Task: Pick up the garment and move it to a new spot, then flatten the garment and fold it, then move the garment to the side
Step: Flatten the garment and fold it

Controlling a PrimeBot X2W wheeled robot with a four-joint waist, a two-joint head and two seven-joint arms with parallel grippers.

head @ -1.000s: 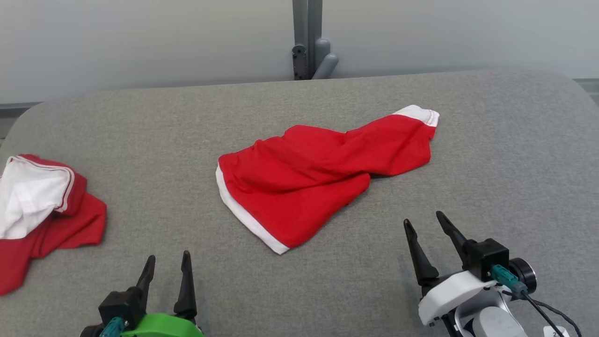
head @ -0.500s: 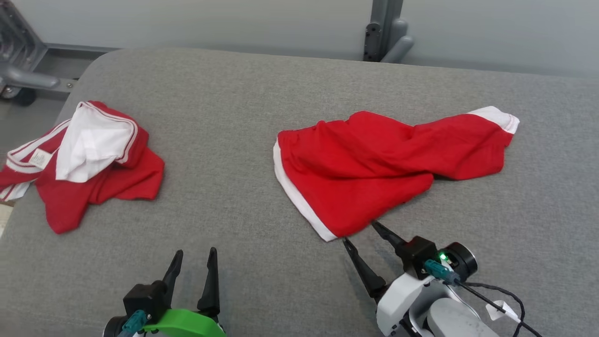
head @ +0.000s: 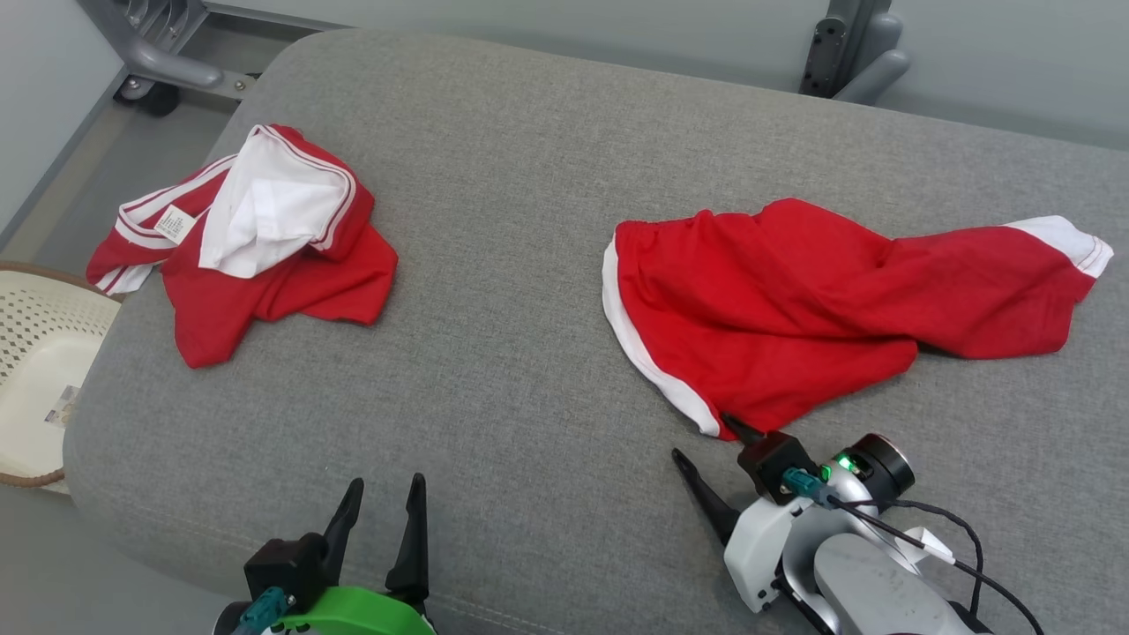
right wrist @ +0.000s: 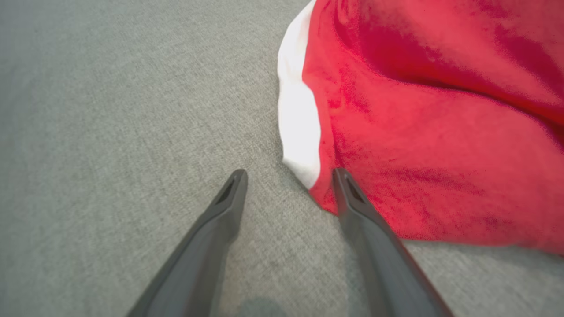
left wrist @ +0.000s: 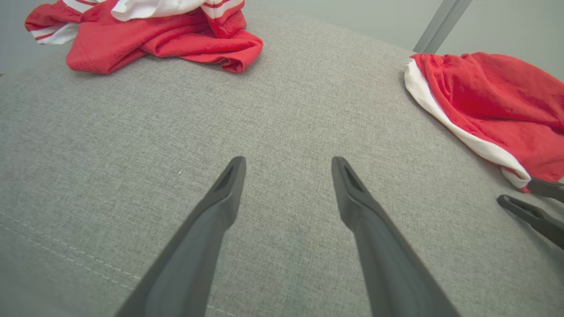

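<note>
Right wrist view: straddles the near corner of the red garment [right wrist: 418, 154] with the right tool [right wrist: 288, 176], spread wide, holding nothing. Finds that garment crumpled mid-bench [right wrist: 110, 110], well apart from the left edge. Holds the left tool [head: 386, 481] open at the near edge. Could pinch only the top layer, or snag upholstery, if closed this shallow. Beside the left edge, a cream basket [head: 35, 326] with just a small label inside.

Even bright light, soft shadows, wide-angle wrist distortion
</note>
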